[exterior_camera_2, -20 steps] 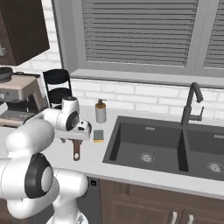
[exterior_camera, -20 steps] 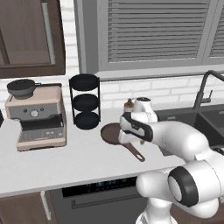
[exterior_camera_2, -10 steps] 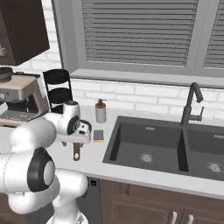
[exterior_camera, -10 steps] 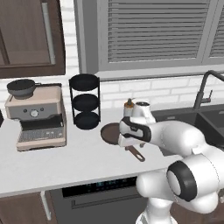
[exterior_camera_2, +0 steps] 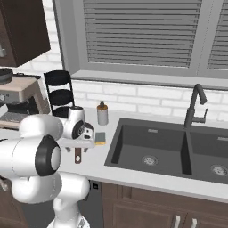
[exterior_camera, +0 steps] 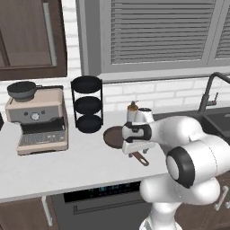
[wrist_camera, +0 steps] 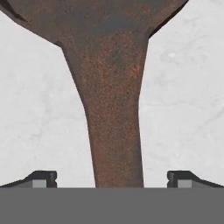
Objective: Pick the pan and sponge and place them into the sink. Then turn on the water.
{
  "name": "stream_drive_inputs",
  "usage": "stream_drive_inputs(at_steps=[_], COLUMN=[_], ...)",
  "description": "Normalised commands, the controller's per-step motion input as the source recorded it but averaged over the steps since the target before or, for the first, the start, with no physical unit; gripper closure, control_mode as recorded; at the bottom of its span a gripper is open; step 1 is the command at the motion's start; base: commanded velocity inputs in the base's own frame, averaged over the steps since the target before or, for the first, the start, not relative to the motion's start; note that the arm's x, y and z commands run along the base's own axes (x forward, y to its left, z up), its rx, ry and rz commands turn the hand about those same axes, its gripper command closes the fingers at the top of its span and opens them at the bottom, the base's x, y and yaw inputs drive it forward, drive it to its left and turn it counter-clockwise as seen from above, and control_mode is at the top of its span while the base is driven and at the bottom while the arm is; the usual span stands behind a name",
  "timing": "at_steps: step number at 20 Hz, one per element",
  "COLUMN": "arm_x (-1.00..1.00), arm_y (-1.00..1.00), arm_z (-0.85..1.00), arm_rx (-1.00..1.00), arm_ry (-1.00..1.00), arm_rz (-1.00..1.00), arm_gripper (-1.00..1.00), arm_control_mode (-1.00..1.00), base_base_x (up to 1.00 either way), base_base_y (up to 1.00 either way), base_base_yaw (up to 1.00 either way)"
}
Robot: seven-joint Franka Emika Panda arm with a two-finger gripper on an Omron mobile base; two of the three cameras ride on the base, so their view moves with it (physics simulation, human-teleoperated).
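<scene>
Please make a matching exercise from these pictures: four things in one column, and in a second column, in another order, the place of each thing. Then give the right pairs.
Things:
1. pan
2. sponge
3. soap bottle
4. dark bowl

Places:
A. on top of the coffee machine
B. lying flat on the counter near the left edge of the sink
C. on the counter with its handle between the open fingers of the gripper
D. standing upright by the white brick wall, behind the sponge

Right pairs: 1-C, 2-B, 3-D, 4-A
</scene>
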Motion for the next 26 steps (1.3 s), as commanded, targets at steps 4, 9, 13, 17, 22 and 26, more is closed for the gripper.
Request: stream_drive_inputs(at_steps=[4,9,13,17,22,26], arm_x=[0.11,0.01,0.00,0.00,0.00,0.00], arm_y=[-0.07,0.00,0.00,0.00,0.00,0.00], arm_z=[-0.12,-0.24,-0.30,-0.03,0.00,0.00], arm_rx=[0.00,0.00,0.00,0.00,0.00,0.00], arm_ry=[0.01,0.01,0.00,0.00,0.00,0.00], arm_rz=[0.13,0.07,0.02,0.00,0.00,0.00], arm_gripper=[-1.00,-1.00,-1.00,-1.00,-1.00,-1.00], arm_control_mode=[-1.00,-1.00,-1.00,-1.00,-1.00,-1.00], base_base_x=[0.00,0.00,0.00,0.00,0.00,0.00], base_base_y=[0.00,0.00,0.00,0.00,0.00,0.00], base_base_yaw=[0.00,0.00,0.00,0.00,0.00,0.00])
